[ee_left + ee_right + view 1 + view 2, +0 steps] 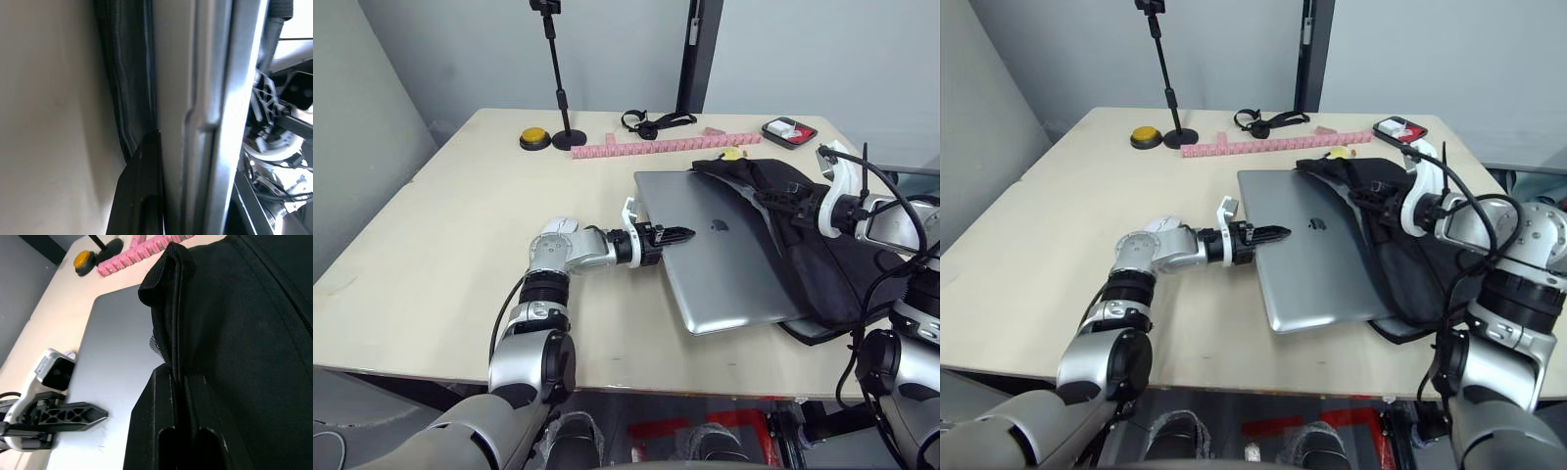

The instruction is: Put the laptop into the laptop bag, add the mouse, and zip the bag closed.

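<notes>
The laptop (pixel 720 250) is seen held up off the table (pixel 460 225) at its left edge, lid up, with its far right part tucked into the mouth of the laptop bag (pixel 822 264), which is spread at the 3 o'clock side of the table. Roughly the left two thirds of the lid is left uncovered, and the dark logo is visible just beside the bag's edge.

The left tool (pixel 680 235) is laid over the laptop's left edge at about 9 o'clock from the logo, its black fingers (pixel 73 413) drawn narrow, almost together, and pinching that edge between them.

The right tool (pixel 793 196) is closed on the bag's upper opening flap, and the black fabric edge is seen pinched between its fingers in the right wrist view, lifted above the laptop's lid.

The mouse (pixel 560 225) is partly hidden behind the left forearm, at 9 o'clock from the laptop.

Toward 12 o'clock a pink ruler-like strip (pixel 656 147), a yellow button (pixel 533 138), a black stand (pixel 563 98) and a red-and-black tray (pixel 789 131) are placed.
</notes>
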{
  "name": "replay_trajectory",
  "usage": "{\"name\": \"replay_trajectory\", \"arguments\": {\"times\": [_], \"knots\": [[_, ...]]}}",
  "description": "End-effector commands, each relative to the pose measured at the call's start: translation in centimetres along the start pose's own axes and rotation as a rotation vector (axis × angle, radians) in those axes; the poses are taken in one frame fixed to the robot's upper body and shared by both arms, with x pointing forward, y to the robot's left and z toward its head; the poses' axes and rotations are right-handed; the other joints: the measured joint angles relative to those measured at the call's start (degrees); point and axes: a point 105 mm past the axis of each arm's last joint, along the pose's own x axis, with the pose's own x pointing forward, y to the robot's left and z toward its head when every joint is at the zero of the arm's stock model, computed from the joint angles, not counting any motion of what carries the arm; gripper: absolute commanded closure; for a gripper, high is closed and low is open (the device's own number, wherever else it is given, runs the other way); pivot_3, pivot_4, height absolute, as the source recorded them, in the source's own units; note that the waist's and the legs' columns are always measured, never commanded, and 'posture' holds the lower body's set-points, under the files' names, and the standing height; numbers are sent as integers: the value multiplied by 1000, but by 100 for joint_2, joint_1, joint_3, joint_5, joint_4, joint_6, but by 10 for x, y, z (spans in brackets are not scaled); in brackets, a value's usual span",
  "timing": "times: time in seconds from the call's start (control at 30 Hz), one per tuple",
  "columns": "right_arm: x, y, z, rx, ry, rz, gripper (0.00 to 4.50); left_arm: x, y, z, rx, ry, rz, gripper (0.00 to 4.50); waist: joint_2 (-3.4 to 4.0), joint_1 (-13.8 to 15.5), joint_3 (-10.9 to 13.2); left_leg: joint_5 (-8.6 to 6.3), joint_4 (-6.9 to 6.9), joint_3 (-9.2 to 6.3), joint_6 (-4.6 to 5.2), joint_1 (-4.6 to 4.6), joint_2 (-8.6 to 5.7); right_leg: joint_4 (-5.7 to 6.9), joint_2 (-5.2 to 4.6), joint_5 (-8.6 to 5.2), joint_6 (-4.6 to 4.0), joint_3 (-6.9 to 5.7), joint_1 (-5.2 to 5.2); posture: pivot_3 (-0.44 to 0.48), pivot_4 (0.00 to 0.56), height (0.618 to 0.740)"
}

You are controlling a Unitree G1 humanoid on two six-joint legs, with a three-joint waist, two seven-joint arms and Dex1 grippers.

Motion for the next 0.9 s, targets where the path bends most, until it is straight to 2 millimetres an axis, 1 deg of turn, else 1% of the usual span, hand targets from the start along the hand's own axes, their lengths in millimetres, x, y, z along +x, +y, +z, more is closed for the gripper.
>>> {"name": "replay_trajectory", "arguments": {"times": [0.03,0.1,0.2,0.27,0.47,0.57,0.63,0.7,0.73,0.9], "knots": [[-2,17,11,-2,-69,61,4460,9,-47,14,59,-52,-182,4195,0,7,0,0,0,0,-1,0,0,0,0,0,1,0,0,0,150,739],[0,17,7,34,-66,74,4460,16,-49,13,64,-58,-188,4195,1,9,0,0,1,0,0,-1,0,-1,0,1,1,0,1,0,150,739],[1,16,-1,68,-43,86,4460,20,-52,12,65,-55,-198,4195,2,27,0,0,0,-1,0,-7,-2,-7,-1,4,7,-1,-1,0,150,739],[1,17,-3,101,-38,101,4460,22,-53,11,69,-51,-202,4195,2,27,0,0,-2,-1,0,-8,-2,-11,-1,19,33,-2,-1,0,150,739],[8,34,-7,195,-26,208,4460,29,-53,9,91,-39,-190,4195,8,11,3,0,-3,-1,-1,-12,-2,-12,-2,21,37,-1,-6,0,150,739],[8,40,-13,230,2,204,4460,37,-49,7,106,-37,-163,4195,9,32,3,0,-3,-1,0,-13,-2,-16,-3,22,40,-2,-5,0,150,739],[5,38,-16,235,27,166,4460,43,-46,5,113,-32,-151,4195,11,50,4,0,-3,-1,0,-15,-4,-22,-6,24,45,-3,-4,0,150,739],[5,37,-15,237,29,154,4460,49,-46,2,115,-27,-151,4195,12,67,5,0,-3,-1,1,-19,-7,-23,-7,28,52,-3,-4,0,150,739],[5,37,-14,236,28,150,4460,53,-47,0,115,-26,-150,4195,12,70,5,0,-2,-1,0,-20,-7,-24,-7,42,77,-3,-4,0,150,739],[6,38,-11,227,30,150,4460,70,-51,-9,112,-5,-159,4195,12,77,5,0,2,-1,0,-23,-7,-23,-7,46,86,-2,-5,0,150,739]]}}
